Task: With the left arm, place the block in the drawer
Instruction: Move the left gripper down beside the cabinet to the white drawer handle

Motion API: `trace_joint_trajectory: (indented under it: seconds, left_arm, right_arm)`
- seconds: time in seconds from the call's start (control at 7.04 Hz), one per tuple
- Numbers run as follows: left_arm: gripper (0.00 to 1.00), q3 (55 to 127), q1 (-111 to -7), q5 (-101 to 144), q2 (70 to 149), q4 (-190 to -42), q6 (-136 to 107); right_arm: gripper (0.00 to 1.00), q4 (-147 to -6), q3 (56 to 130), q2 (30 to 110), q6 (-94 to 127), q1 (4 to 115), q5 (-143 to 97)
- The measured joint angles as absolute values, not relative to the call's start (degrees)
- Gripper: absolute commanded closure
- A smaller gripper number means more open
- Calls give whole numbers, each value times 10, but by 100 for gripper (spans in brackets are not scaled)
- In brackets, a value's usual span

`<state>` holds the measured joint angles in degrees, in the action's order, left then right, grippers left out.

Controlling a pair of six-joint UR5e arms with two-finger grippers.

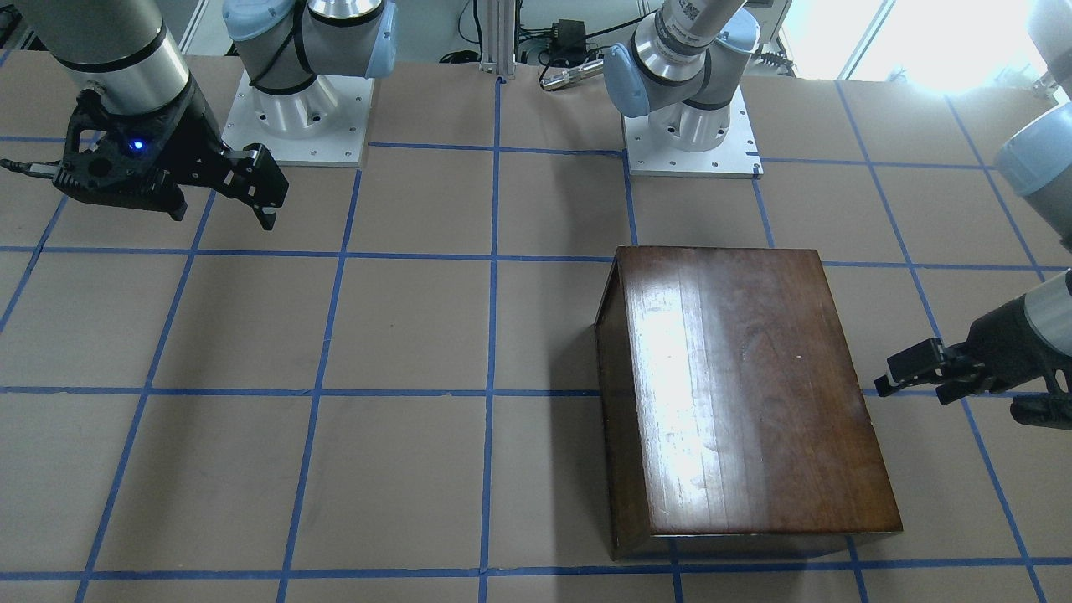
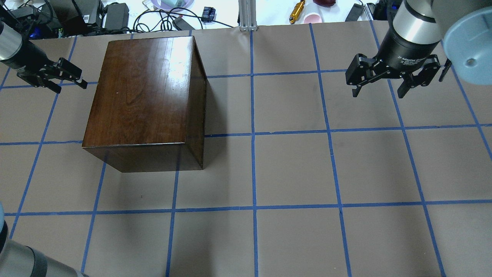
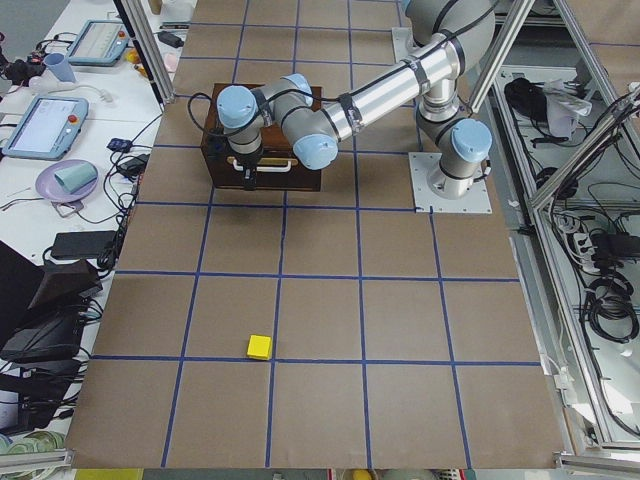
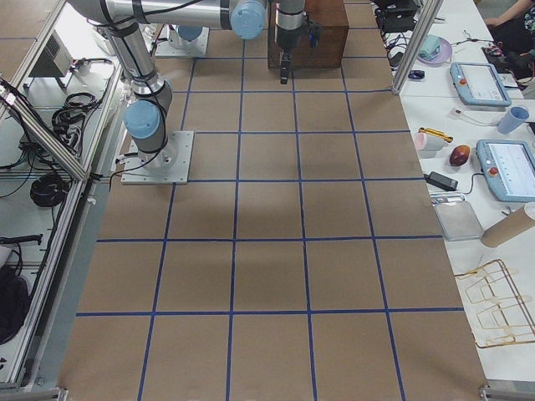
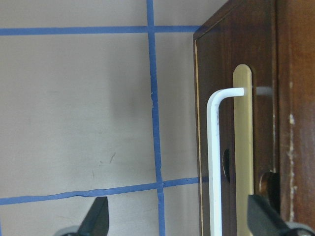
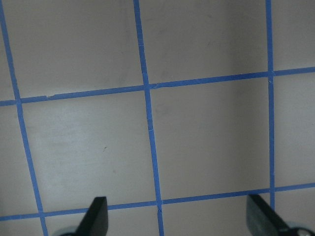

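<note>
1. Overhead, left tool (image 2: pixel 71 87) hangs released at the box's (image 2: pixel 146 88) nine o'clock, facing the shut drawer (image 5: pixel 214 59).
2. Right tool (image 2: pixel 378 94) likewise released.
3. Block (image 3: pixel 259 346) lies on surface (image 3: pixel 400 330), well apart from box.

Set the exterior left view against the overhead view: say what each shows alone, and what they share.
Only exterior left: the block and the drawer front. Only overhead: the right gripper, open over bare table. Both: the box and the left gripper beside it.
</note>
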<state>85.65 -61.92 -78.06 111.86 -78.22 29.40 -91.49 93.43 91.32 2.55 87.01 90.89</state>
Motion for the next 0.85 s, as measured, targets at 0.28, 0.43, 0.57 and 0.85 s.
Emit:
trace_joint_trajectory:
  seconds: [0.28,0.43,0.57,0.85]
  left_arm:
    - [0,860,-619,-774,1135,-790,294]
    - [0,863,-619,-763,1140,-792,295]
    - [0,864,-619,-752,1144,-793,295]
    - [0,865,-619,-746,1151,-793,296]
  right_arm:
    - [0,-915,934,913,25,870,909]
    - [0,-915,934,913,25,870,909]
    - [0,-915,934,913,25,870,909]
    - [0,-915,934,913,25,870,909]
